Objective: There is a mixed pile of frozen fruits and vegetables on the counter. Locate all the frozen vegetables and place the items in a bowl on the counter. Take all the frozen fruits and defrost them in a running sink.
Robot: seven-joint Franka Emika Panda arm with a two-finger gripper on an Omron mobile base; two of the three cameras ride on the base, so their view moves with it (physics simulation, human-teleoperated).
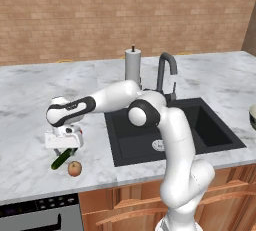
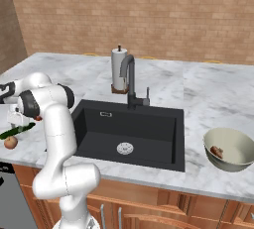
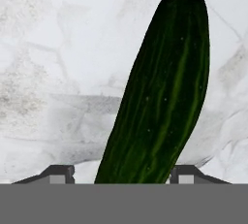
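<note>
While I hold the tool low over the veined marble table, its released dark tips straddle the slim, glossy, striped-green cucumber, beside the round orange-tan peach.

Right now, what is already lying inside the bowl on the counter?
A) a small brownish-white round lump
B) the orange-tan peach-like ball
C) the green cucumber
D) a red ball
A: in the right base view the bowl holds a small brownish-white lump, while the cucumber and the peach-like ball lie on the counter left of the sink.
</note>
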